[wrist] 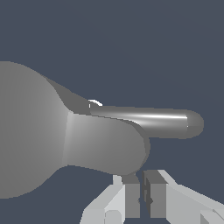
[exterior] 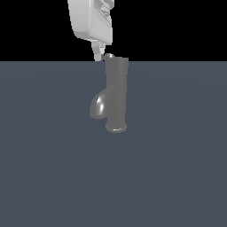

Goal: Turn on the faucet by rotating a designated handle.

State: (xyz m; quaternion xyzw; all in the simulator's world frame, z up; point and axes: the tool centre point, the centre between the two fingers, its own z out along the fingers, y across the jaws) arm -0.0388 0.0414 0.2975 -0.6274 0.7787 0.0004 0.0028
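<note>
Faucet handle (wrist: 109,146) lies just beyond the gripper (wrist: 145,199), whose two grey fingertips (wrist: 131,197) stand nearly together, with only a thin dark slit between them and nothing held in it. In the wrist view the handle shows as one short flat grey lever with a rounded end, joined to a broad rounded cap; the fingertips sit just beside that rounded end, and whether they touch it cannot be told. Behind the lever a glossy dark tube with a bright streak runs out to a rounded tip.

From the exterior view, one white gripper (exterior: 98,54) hangs down over the top of one faucet (exterior: 116,95), its tips close to the cap's edge on the exterior view's left. The faucet is a dark grey upright column with a round base flange and a single short curved spout bending down toward the exterior view's left. It stands alone on a flat slate-blue floor (exterior: 177,177) under a black background. No writing or label is readable on any part.
</note>
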